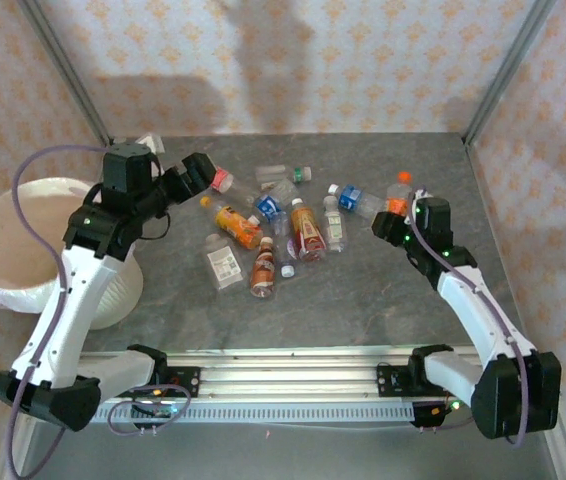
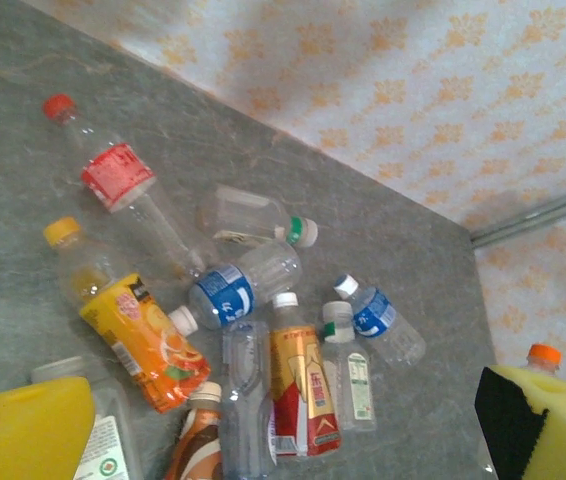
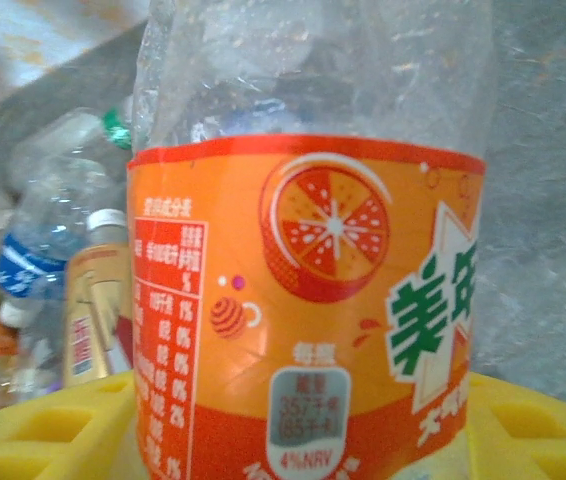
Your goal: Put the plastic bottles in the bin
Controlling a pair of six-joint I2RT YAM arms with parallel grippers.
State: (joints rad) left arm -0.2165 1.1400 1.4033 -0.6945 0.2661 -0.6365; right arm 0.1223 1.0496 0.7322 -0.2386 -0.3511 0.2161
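left fingers (image 1: 203,175) spread wide and empty above the desk (image 1: 363,290), near the bottles (image 1: 283,230) heaped mid-desk. right fingers (image 1: 395,212) closed on an orange bottle (image 3: 303,300) at the heap's right edge. bin (image 1: 48,186) stands left of the desk.

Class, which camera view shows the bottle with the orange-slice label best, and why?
The right wrist view: the bottle is close up, its label sharp and readable. The top external view shows it small, orange-capped, right of the pile. In the left wrist view its orange cap peeks in at the right edge.
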